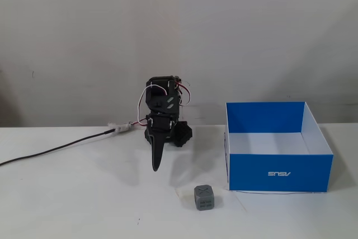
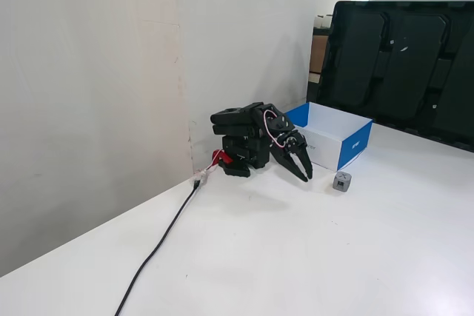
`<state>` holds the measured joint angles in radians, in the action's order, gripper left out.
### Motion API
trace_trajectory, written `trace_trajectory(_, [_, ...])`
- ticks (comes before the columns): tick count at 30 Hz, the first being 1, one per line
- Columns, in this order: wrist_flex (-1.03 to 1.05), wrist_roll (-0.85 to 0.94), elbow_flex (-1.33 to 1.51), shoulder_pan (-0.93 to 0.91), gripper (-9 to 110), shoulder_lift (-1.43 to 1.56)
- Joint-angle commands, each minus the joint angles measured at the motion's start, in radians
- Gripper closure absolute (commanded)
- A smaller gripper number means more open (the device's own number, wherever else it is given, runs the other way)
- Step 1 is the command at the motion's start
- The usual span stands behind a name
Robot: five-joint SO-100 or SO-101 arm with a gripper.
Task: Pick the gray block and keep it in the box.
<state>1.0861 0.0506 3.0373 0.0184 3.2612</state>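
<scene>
The gray block [image 1: 205, 196] is a small cube with X marks, standing on the white table in front of the box's left corner; it also shows in a fixed view [image 2: 342, 181]. The blue box [image 1: 279, 172] stands open-topped at the right with a white floor and "ASUS" upside down on its front; in a fixed view [image 2: 354, 146] it sits behind the block. The black arm is folded low over its base. My gripper [image 1: 156, 166] points down at the table, shut and empty, to the left of the block and apart from it; it also shows in a fixed view [image 2: 306, 177].
A black cable [image 1: 56, 149] runs from the arm's base to the left across the table, also seen in a fixed view [image 2: 159, 246]. A wall stands close behind the arm. A large dark screen [image 2: 404, 64] stands behind the box.
</scene>
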Motion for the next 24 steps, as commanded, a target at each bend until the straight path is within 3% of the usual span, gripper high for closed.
trace_trajectory(1, [-0.003,0.009,0.011,0.020,101,0.167])
trace_trajectory(24, [-0.005,0.008,0.011,0.020,101,0.167])
